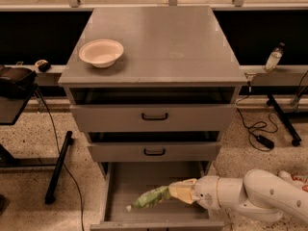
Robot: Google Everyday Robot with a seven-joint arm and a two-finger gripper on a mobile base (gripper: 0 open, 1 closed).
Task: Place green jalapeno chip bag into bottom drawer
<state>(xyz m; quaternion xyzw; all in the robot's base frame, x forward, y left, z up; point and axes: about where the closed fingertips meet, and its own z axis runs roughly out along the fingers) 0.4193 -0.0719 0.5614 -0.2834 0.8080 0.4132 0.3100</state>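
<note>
The green jalapeno chip bag (150, 197) hangs tilted above the open bottom drawer (120, 186), its lower left end still above the drawer floor. My gripper (179, 192), with yellowish fingers, reaches in from the right on the white arm (250, 198) and is shut on the bag's right end. The bottom drawer is pulled out below two shallower drawers with black handles.
A white bowl (101, 52) sits on the grey cabinet top (168, 42) at the left. A black stand (57, 167) and cables are on the floor at the left. A plastic bottle (273, 58) and a cable with adapter (262, 138) are at the right.
</note>
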